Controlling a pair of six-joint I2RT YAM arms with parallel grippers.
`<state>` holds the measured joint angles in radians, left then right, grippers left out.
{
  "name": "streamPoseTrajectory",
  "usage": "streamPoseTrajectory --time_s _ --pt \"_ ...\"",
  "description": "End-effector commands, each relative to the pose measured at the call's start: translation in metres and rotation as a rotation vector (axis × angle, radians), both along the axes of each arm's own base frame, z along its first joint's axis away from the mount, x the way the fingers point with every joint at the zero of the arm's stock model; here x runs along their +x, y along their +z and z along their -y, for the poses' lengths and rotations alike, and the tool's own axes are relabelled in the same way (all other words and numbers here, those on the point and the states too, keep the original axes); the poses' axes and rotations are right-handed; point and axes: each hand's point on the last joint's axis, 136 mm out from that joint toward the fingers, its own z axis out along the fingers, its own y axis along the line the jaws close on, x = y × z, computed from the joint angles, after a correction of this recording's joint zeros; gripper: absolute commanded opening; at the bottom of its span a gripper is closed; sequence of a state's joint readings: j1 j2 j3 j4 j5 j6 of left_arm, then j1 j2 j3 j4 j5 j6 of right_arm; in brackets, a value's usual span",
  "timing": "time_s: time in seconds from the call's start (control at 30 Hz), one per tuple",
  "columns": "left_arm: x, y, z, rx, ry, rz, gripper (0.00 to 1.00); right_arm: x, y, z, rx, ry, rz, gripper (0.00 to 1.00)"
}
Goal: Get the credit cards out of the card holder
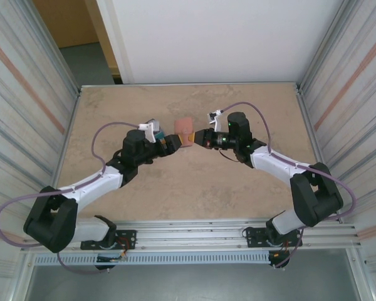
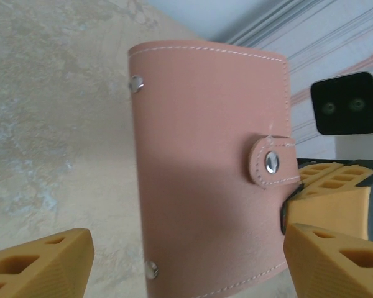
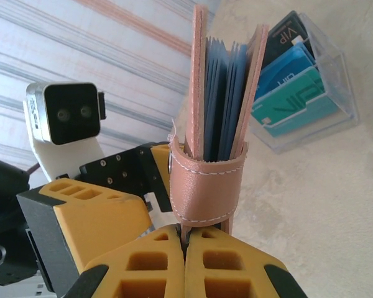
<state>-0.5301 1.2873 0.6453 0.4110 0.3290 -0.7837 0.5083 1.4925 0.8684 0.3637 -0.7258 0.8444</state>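
You have a beige marbled table (image 1: 194, 188) beneath the right gripper (image 3: 185, 245). Beyond its tips, up and to the right in the wrist view, 1 clear plastic box (image 3: 340, 74) sits on that surface. 2 striped cloth curtains (image 1: 25, 94) stand well out to either side of it, and a white panel (image 1: 219, 37) rises beyond it. Behind it, a metal rail (image 1: 194, 229) edges the table.

You are watching the card holder (image 2: 205, 155) running off the lower edge between the fingers of the left gripper (image 2: 186, 242). The right gripper (image 3: 185, 243) is hiding its pinched edge. Above that pinch, blue layers (image 3: 221, 87) are reading as cards or pockets, impossible to tell.
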Motion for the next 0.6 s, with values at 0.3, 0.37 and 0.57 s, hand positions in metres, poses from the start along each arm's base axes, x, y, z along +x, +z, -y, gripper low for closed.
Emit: streamPoseTrajectory --time_s 0.3,0.37,0.57 --pt "0.001 0.016 0.009 -0.105 -0.066 0.037 0.66 -0.009 0.037 -0.017 0.094 0.084 0.061 0.0" --pt "0.0 0.018 0.01 -0.113 -0.072 0.044 0.6 -0.01 0.037 -0.016 0.093 0.083 0.06 0.0" --pt "-0.005 0.024 0.011 -0.123 -0.096 0.064 0.43 -0.009 0.033 -0.016 0.088 0.078 0.055 0.0"
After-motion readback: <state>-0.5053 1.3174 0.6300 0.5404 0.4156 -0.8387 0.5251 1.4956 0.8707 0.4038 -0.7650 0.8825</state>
